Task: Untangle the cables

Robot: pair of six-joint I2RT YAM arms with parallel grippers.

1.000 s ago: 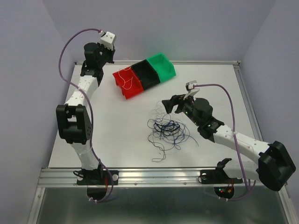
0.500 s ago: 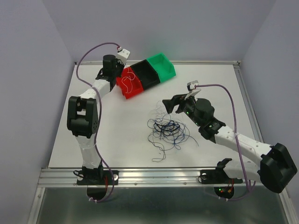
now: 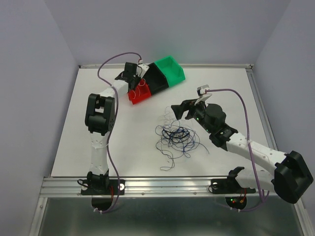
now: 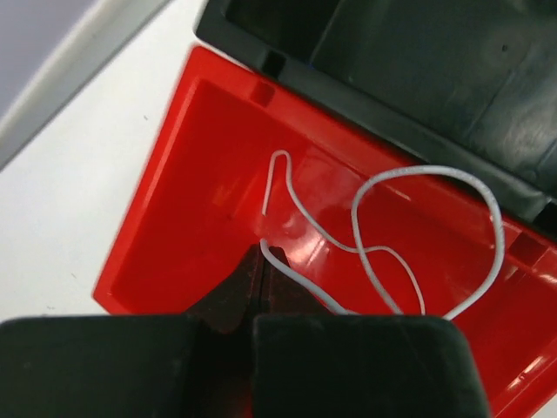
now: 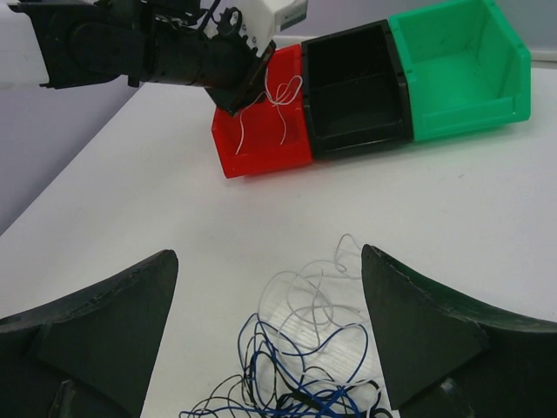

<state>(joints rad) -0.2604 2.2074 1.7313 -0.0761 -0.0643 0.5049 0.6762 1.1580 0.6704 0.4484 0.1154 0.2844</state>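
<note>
Pale purple walls (image 3: 197, 29) are standing around a white table (image 3: 108, 142). At the far side of the table three small bins are sitting in a row, touching each other: a red bin (image 3: 141, 95), a black bin (image 3: 156, 80) and a green bin (image 3: 171, 69).

The left arm is reaching far across the table. The left gripper (image 4: 261, 261) is hanging over the red bin and pointing down into it. Its two black fingers (image 4: 365, 366) are pressing tight together, with no gap between them. They are pinching a white cable (image 4: 435, 169) right at their tips. The rest of that white cable is lying in loose loops on the floor of the red bin.

The right gripper (image 5: 270, 261) is hanging over the middle of the table. Its jaws are standing wide apart, and it is not holding anything. It is hovering high above the far edge of the pile of cables (image 3: 176, 137), and it is not touching any of them.

The pile of cables is lying on the table in front of the right arm, well apart from the bins. Dark blue and black ones are looping over each other in a messy ring. A few thin white ones are curling at the far edge, right under the open jaws. One loose end is trailing toward the near edge of the table.
</note>
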